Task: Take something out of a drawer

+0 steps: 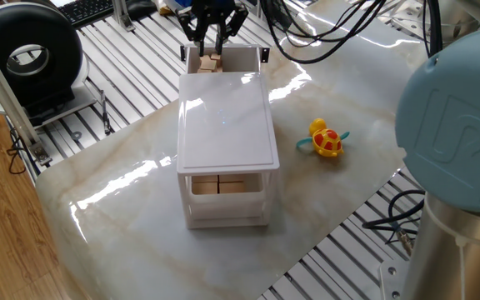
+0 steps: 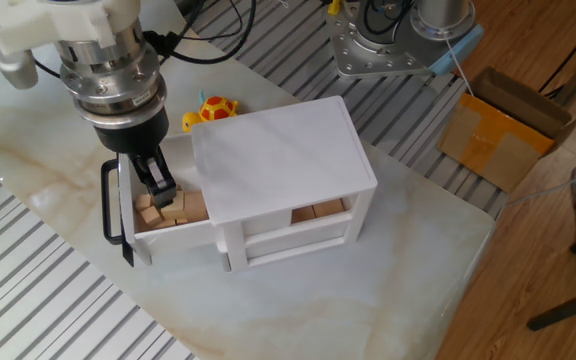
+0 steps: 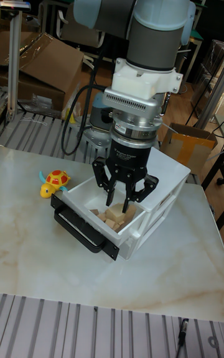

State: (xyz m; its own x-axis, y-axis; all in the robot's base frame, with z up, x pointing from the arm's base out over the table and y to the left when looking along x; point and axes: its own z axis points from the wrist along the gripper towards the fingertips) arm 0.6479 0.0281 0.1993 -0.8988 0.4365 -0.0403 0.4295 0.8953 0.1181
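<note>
The white drawer [image 3: 138, 224] is pulled out of the top of the small white cabinet [image 1: 227, 117], its black handle [image 2: 113, 215] in front. Several pale tan wooden cubes [image 2: 173, 212] lie inside it. My gripper [image 3: 119, 206] hangs straight down into the drawer, fingers [image 2: 158, 183] drawn close together. The fingertips are empty, just above the pile. In one fixed view the gripper [image 1: 212, 32] stands over the drawer [image 1: 240, 57] at the cabinet's far end, above the cubes [image 1: 212, 62].
A yellow-and-red toy with teal limbs [image 1: 327, 140] lies on the marble tabletop beside the cabinet, also seen as the toy [image 3: 53, 183]. The lower drawer is shut, with tan blocks showing through. A cardboard box [image 2: 503, 125] stands on the floor beyond the table edge.
</note>
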